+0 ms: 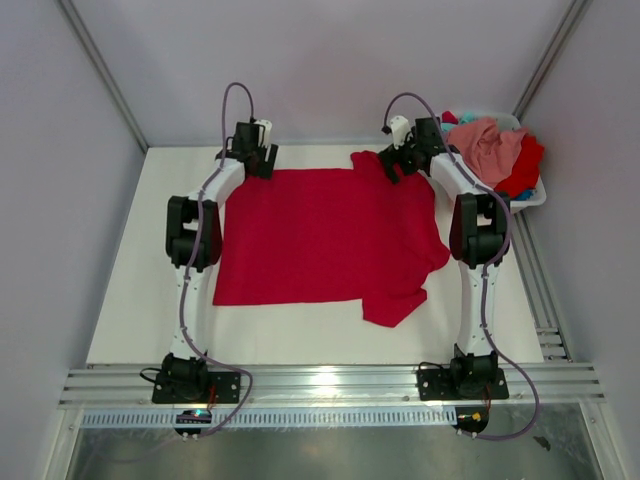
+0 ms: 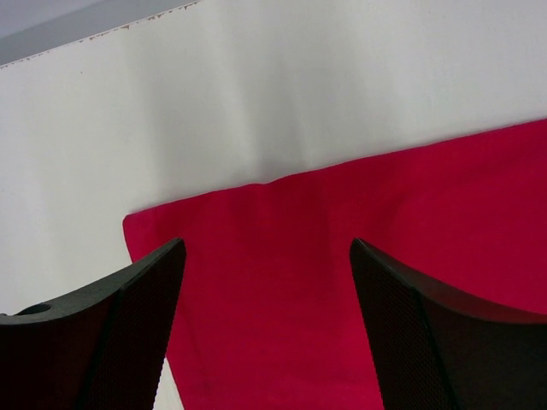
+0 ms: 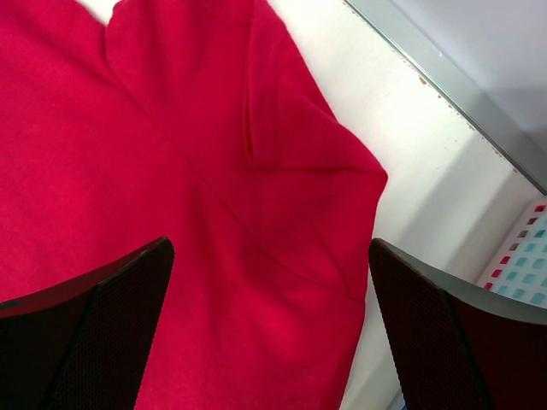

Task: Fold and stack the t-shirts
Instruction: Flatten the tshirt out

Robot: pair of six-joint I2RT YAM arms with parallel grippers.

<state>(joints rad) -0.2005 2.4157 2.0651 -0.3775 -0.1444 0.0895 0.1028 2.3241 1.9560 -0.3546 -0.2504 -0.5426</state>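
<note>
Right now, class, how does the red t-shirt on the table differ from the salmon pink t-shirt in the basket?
The red t-shirt lies spread flat; the salmon pink t-shirt is crumpled. The red t-shirt is on the table; the salmon pink t-shirt sits in the white basket. Both are soft cloth, not yet folded.

One t-shirt (image 1: pixel 320 235) lies spread on the table (image 1: pixel 130 300); other t-shirts (image 1: pixel 490 148) fill the basket (image 1: pixel 530 197) at its far-right corner.
</note>
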